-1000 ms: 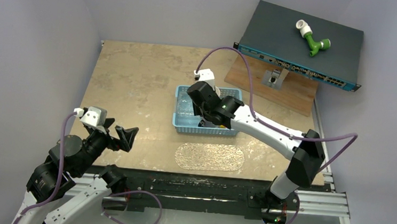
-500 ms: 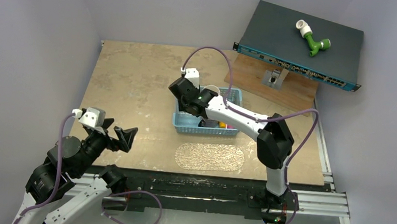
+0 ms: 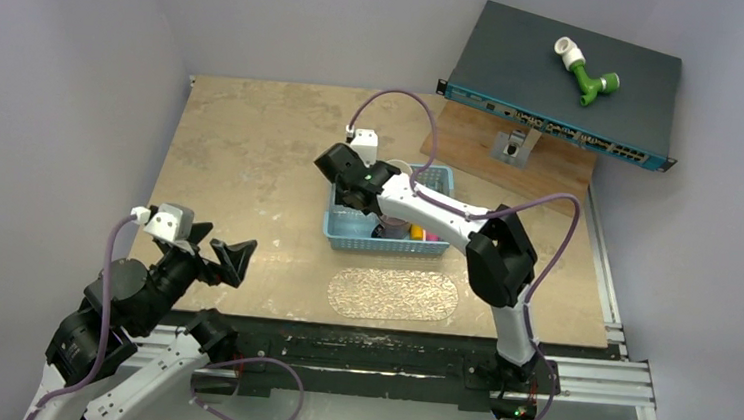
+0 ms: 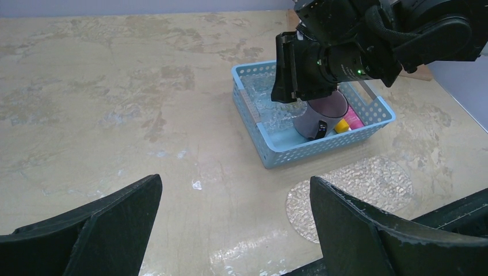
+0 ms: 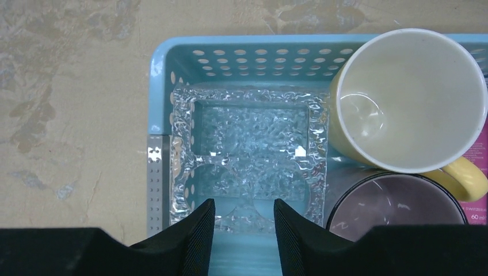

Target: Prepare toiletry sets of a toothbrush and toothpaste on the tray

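The clear glittery tray (image 3: 393, 294) lies flat on the table in front of the light-blue basket (image 3: 346, 230); it also shows in the left wrist view (image 4: 357, 190). A yellow-orange toothpaste tube (image 3: 416, 233) and a pink one (image 3: 433, 237) lie in the basket's right part, also seen from the left wrist (image 4: 342, 125) (image 4: 354, 118). No toothbrush shows. My right gripper (image 5: 244, 224) is open and empty, pointing down over the basket's left end (image 3: 350, 183). My left gripper (image 3: 219, 248) is wide open and empty at the near left (image 4: 236, 230).
The basket (image 5: 155, 69) also holds a clear textured holder (image 5: 247, 155), a yellow mug (image 5: 411, 98) and a purple mug (image 5: 397, 201). A network switch (image 3: 558, 84) carrying a green-white pipe fitting (image 3: 585, 71) rests on a wooden board (image 3: 541, 173) at the back right.
My right gripper has moved left, from over the middle of the basket to its left end, with the arm folding back. The left arm has barely shifted.
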`<state>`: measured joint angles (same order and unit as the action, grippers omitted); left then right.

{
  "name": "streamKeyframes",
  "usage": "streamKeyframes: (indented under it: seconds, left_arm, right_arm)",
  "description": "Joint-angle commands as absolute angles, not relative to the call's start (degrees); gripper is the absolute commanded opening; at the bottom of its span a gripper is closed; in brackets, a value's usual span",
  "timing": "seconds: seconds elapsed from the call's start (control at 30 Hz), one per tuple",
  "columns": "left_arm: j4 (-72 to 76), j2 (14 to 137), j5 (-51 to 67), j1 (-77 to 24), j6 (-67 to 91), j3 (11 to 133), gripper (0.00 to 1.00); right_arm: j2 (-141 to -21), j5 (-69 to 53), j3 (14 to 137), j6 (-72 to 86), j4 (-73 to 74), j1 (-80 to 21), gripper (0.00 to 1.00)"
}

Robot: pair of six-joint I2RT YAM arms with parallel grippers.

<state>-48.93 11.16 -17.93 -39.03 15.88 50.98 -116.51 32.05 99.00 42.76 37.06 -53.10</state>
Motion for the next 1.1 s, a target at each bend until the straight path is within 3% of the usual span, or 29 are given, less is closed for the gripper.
streamKeyframes:
  seconds: [0.0, 0.43, 0.67, 0.83, 1.07]
  left_arm:
    - [-47.3, 10.6, -17.0, -38.8, 15.7, 50.9, 1.00]
    - [-47.3, 10.7, -17.1, -38.8, 15.7, 51.0, 1.00]
    - [-47.3, 11.0, -17.1, -38.8, 15.6, 51.0, 1.00]
    - [-47.2, 11.1, -17.1, -38.8, 15.6, 50.9, 1.00]
    - [-47.3, 11.4, -17.2, -38.7, 15.6, 50.9, 1.00]
  right_arm:
    - [-117.1, 33.5, 102.1, 45.2, 37.3, -52.3, 0.44]
    - [-120.1, 32.8, 102.9, 45.8, 37.4, -51.5, 0.39]
    - [-120.1, 32.5, 102.6, 45.6, 37.1, -51.5, 0.23]
    - [-119.8, 32.1, 102.9, 45.2, 37.2, -51.5, 0.00]
    - [-116.6, 34.0, 101.8, 44.3, 36.0, -51.5, 0.00]
